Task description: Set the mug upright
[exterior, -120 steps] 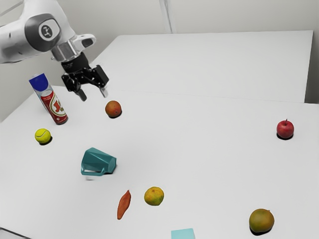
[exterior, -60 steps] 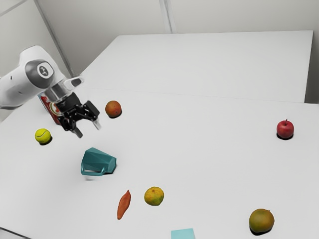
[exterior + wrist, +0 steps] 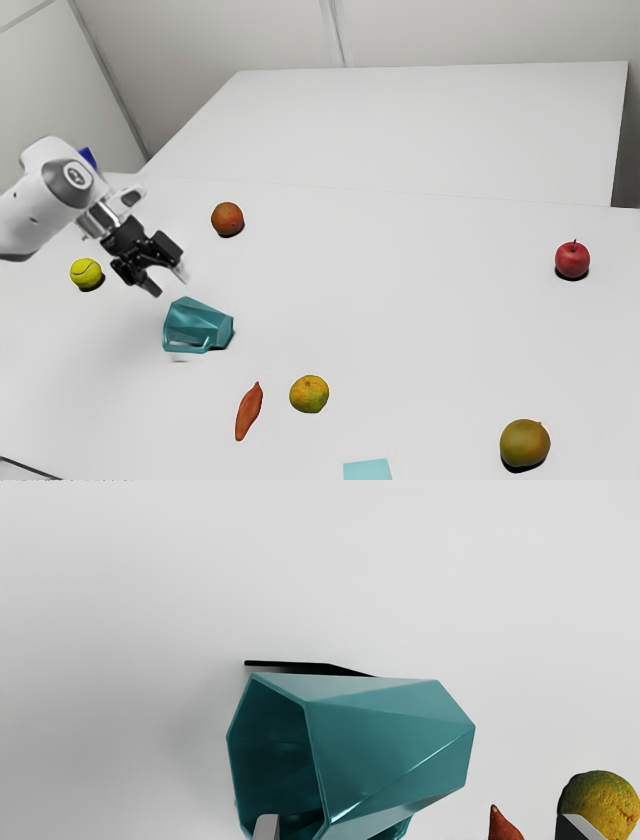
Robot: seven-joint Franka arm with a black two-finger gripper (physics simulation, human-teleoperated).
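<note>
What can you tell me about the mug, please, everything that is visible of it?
The mug is teal, faceted and glossy; whether it is ceramic or plastic, I cannot tell. It lies on its side on the white table, mouth toward the exterior view's left, base toward that view's right. Its handle is on the side facing the exterior camera. The open fingers hover near it, with no visible contact.

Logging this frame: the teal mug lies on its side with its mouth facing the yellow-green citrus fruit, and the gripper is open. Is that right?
Not quite: the mouth of the teal mug faces away from the yellow-green citrus fruit, as the wrist view shows. The rest holds: the mug lies on its side, and the gripper is open.
</note>
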